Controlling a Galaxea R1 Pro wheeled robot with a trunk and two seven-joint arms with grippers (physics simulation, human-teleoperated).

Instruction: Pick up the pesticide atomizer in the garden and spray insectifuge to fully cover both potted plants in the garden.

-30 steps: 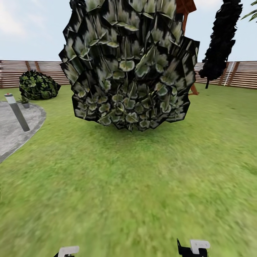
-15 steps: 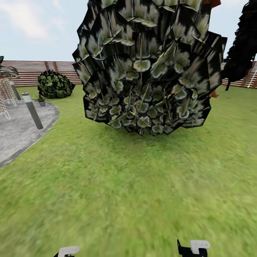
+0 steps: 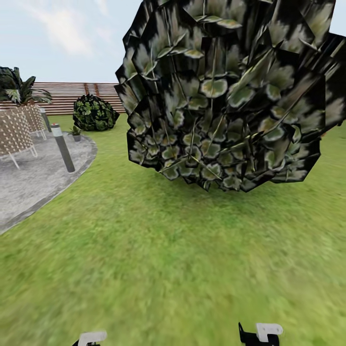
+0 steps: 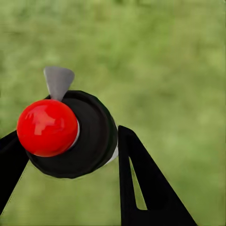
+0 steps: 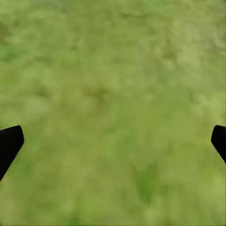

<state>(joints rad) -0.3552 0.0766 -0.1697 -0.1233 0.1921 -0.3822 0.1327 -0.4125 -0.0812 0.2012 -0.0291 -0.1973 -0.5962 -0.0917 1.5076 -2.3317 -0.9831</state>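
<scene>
seen end-on in the left wrist view: the pesticide atomizer (image 4: 70, 134), red knob and black cap toward the camera, grey spout to one side, long axis running roughly along the fingers. gripped, by the look of it, in the left gripper (image 4: 70, 146), with a black finger (image 4: 141, 188) touching each flank and narrowed to the bottle's width. so judged: pickup done, spraying not yet begun.

in the right wrist view, nothing held by the right gripper (image 5: 113, 141); spread wide, with only the fingertips (image 5: 9, 143) at the frame edges and blurred grass beneath.

far ahead and to the left in the head view, at the far edge of the round paved patio (image 3: 38, 180): one of the potted plants (image 3: 75, 131), tiny, just beside a small dark bush (image 3: 94, 113) and beyond the bollard light (image 3: 62, 146). well apart from both grippers. cannot tell where the second pot stands. lying on the left, so nearer the arm already carrying the bottle; no handover needed.

between here and there: open lawn (image 3: 158, 259), flat, then the patio's curved rim. straight ahead and close, a big dark-leaved shrub (image 3: 226, 96) blocking the way forward. probably calls for a swing left and a run along the patio edge, past the bollard. on the patio's left side, a wicker chair (image 3: 14, 132) under a palm (image 3: 17, 89); behind everything, the slat fence (image 3: 62, 93). plenty of room to steer.
</scene>
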